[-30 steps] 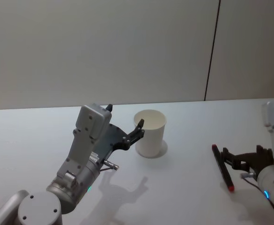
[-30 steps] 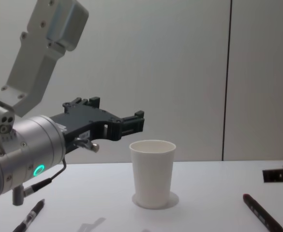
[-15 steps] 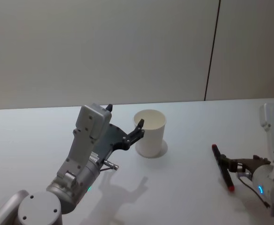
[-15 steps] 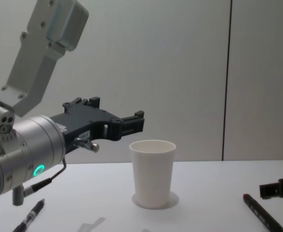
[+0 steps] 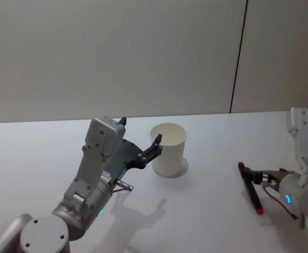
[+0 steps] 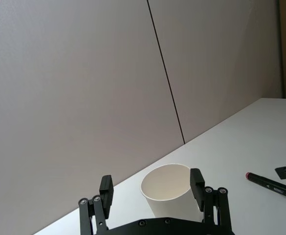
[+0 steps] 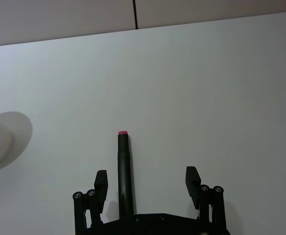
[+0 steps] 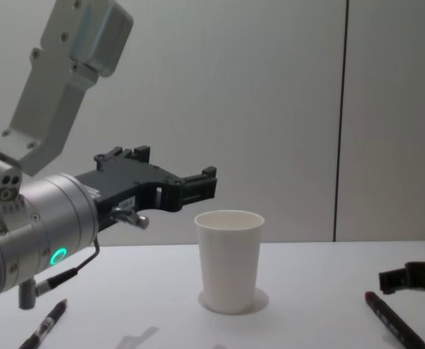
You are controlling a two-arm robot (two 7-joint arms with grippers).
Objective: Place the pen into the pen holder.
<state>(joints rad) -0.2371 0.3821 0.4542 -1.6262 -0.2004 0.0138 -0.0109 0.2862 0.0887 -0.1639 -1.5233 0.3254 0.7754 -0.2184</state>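
The pen [image 5: 250, 194] is black with red ends and lies flat on the white table, to the right of the pen holder; it also shows as pen [image 8: 390, 323], pen [image 7: 124, 174] and pen [image 6: 272, 182]. My right gripper [image 5: 256, 175] is open and low over the pen's far end. In the right wrist view the pen lies between the fingers of my right gripper [image 7: 146, 175], close to one of them. The pen holder [image 5: 168, 149], a white paper cup, stands upright mid-table. My left gripper [image 5: 140, 132] is open and empty, held in the air just left of the pen holder [image 8: 229, 260].
A second dark pen [image 8: 49, 325] lies on the table at the near left, under my left arm. The white table [image 5: 206, 211] has bare room between the cup and the right pen. A grey wall stands behind.
My right gripper has come down and shifted slightly left toward the pen's far end. The left arm, cup and pens have stayed put.
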